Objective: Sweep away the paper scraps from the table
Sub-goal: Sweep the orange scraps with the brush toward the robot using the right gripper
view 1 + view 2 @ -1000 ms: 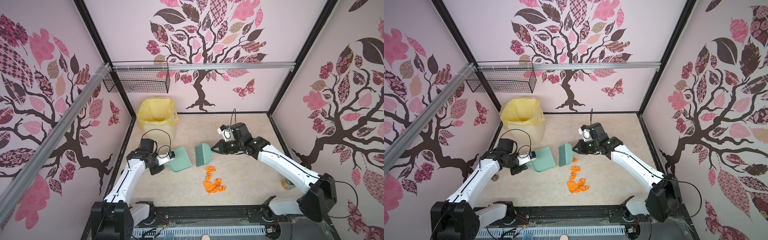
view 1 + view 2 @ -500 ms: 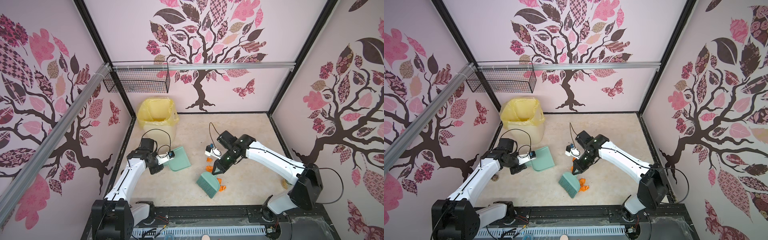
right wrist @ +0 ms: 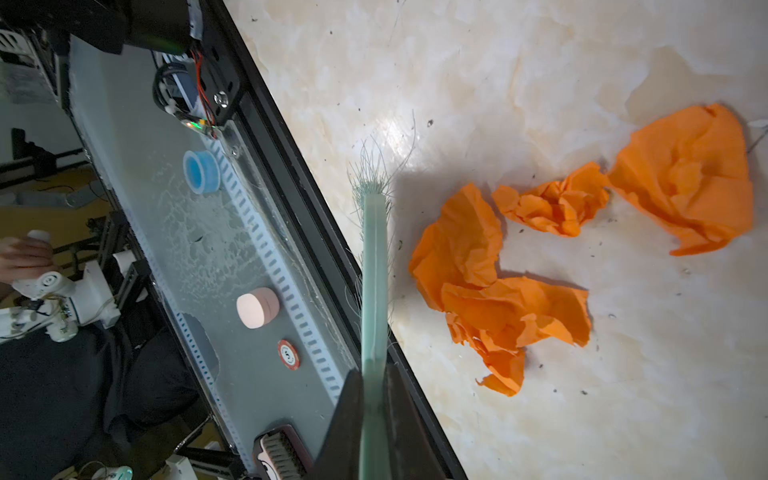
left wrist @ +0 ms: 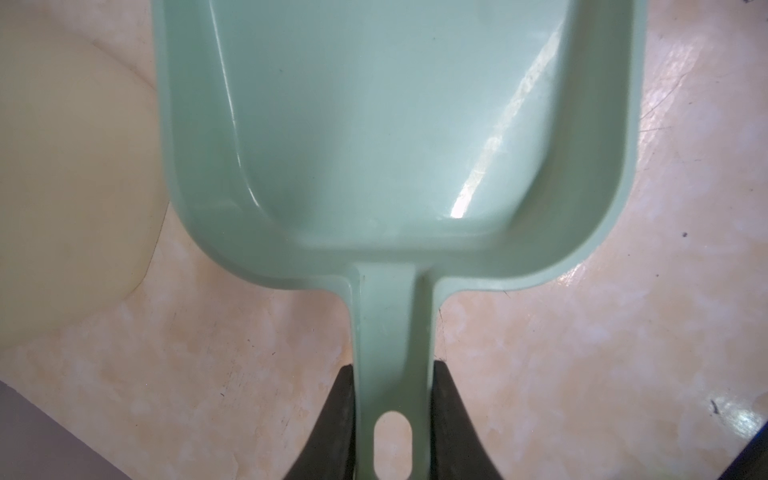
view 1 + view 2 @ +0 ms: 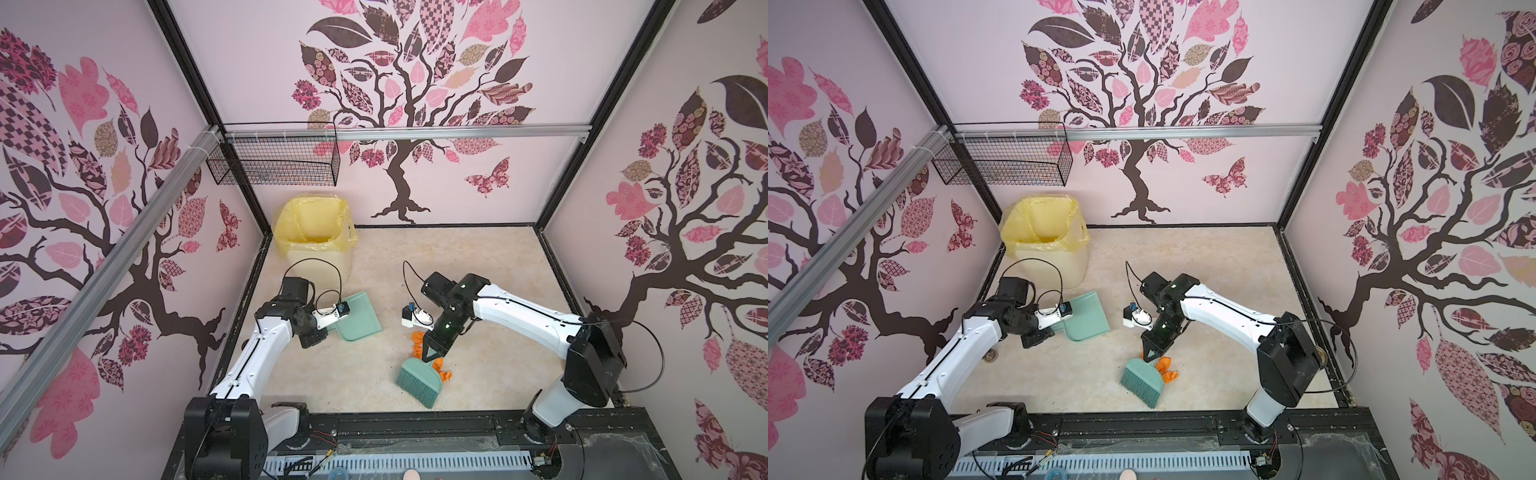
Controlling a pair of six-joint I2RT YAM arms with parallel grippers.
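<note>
Top views, beige marble table (image 5: 478,266), pink walls (image 5: 249,62)

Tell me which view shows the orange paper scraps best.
The right wrist view: the orange paper scraps lie close-up, crumpled, beside the brush. Both top views show them tiny, partly hidden by the brush. The left wrist view shows none.
</note>
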